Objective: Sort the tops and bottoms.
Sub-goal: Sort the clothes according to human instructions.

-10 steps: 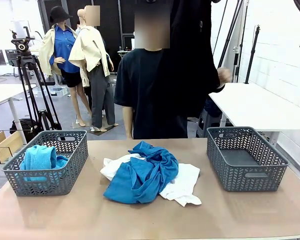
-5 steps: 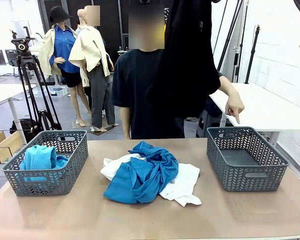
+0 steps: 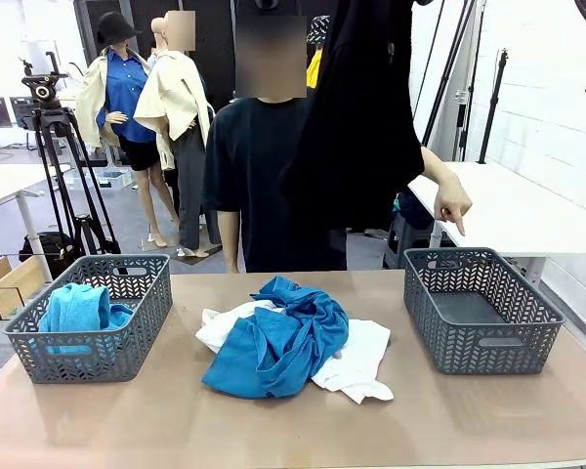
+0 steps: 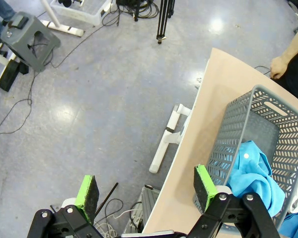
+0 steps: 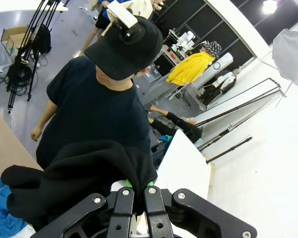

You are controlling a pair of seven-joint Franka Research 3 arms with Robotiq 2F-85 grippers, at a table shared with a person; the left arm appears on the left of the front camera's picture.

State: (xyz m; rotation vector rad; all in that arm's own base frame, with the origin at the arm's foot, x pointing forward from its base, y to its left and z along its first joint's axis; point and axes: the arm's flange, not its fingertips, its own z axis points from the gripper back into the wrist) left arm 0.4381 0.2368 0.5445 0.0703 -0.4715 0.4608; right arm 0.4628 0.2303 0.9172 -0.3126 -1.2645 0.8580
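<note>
One black garment (image 3: 356, 127), clenched high in right gripper (image 5: 137, 188), left gripper (image 4: 145, 189) agape; risk: hanging hem catches right basket (image 3: 483, 342) rim, spilling out

The front camera sits at the near edge of the worktop (image 3: 469, 420), looking down at an angle across to the person (image 3: 264, 176) at the far side. The left wrist camera hangs high off the left end, facing down past its fingers (image 4: 87, 198) at floor (image 4: 89, 99) and left basket (image 4: 238, 144), which the front view shares. The right wrist camera, close above the black garment (image 5: 79, 173), looks down on that person
</note>
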